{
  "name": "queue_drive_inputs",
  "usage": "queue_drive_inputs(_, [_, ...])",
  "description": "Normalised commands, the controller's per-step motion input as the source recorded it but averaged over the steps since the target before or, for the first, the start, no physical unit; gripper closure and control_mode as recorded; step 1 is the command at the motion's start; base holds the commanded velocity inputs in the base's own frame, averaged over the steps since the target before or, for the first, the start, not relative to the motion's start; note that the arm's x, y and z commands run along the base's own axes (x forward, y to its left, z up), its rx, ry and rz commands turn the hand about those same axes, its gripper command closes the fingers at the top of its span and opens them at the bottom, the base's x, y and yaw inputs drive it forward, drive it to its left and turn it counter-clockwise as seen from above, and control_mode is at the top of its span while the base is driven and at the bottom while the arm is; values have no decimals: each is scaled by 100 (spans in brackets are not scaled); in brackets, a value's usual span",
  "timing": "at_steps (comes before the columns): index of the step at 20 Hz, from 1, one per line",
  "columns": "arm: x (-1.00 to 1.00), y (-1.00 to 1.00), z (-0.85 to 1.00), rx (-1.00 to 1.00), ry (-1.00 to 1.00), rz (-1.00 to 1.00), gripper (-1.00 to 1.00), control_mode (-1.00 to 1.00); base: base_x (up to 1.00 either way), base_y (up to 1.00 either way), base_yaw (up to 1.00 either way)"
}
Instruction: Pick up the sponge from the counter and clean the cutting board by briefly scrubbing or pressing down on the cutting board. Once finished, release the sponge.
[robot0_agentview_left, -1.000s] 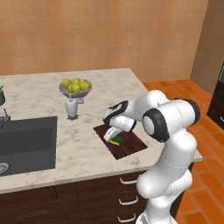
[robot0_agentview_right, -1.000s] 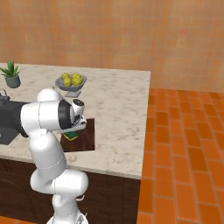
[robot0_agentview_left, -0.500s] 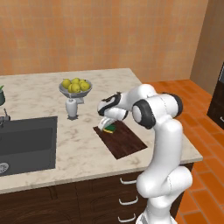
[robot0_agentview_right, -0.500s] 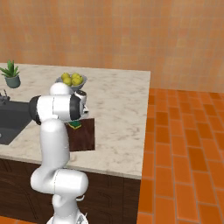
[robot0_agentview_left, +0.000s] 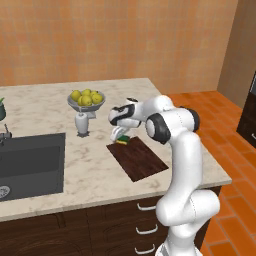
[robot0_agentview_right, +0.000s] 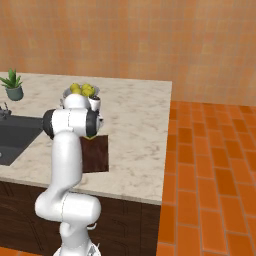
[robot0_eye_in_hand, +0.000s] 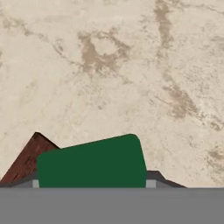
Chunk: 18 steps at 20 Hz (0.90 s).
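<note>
Sponge (robot0_agentview_left: 122, 138) sits at the far corner of the cutting board (robot0_agentview_left: 138, 159), green top up, gripped by the gripper (robot0_agentview_left: 119, 134); scrubbing looks underway; next, press down, then open the fingers to release it.

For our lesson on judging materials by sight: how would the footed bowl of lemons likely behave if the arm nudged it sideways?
The footed bowl stands on a narrow stem under a wide dish, so it looks top-heavy and would probably tip rather than slide. The lemons are heaped above its rim, so a jolt would likely spill them, and they would roll across the flat counter.
</note>
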Motion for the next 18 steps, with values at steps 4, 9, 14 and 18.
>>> queue_drive_inputs(4, [-39,-53,0,-2,0,0,100,-100,0,0,0])
queue_drive_inputs(9, [-82,-95,0,1,-3,1,100,-100,0,0,0])
queue_drive_inputs(14, [-70,-80,1,3,-9,1,100,-100,0,0,0])
queue_drive_inputs(18, [-72,-81,0,0,-11,0,100,-100,0,0,0])
